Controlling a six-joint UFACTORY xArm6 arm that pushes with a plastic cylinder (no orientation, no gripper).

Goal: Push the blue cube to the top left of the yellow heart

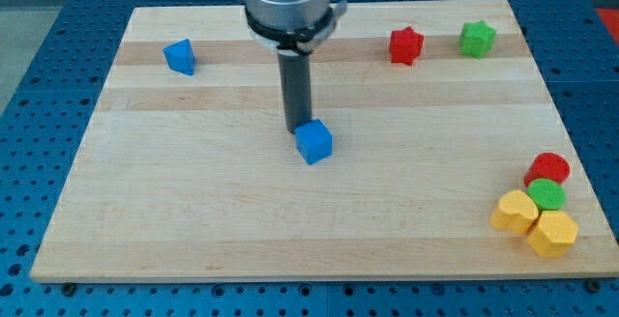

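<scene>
Tip (297, 129) at frame centre, touching top-left edge of small blue plastic cube (313, 142). No gripper fitted. Yellow plastic heart (514, 212) far lower right on wooden surface (193, 211). Risk: off-centre contact, cube rotating, slipping aside.

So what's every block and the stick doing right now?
my tip: down on the board, right behind the blue cube, at its upper left.
blue cube: mid-board, flat, against my tip.
other blue block: alone, upper left.
red star: alone, upper right.
green star: right of the red star, apart.
red cylinder, green cylinder, yellow heart, yellow hexagon: bunched together, lower right.
</scene>
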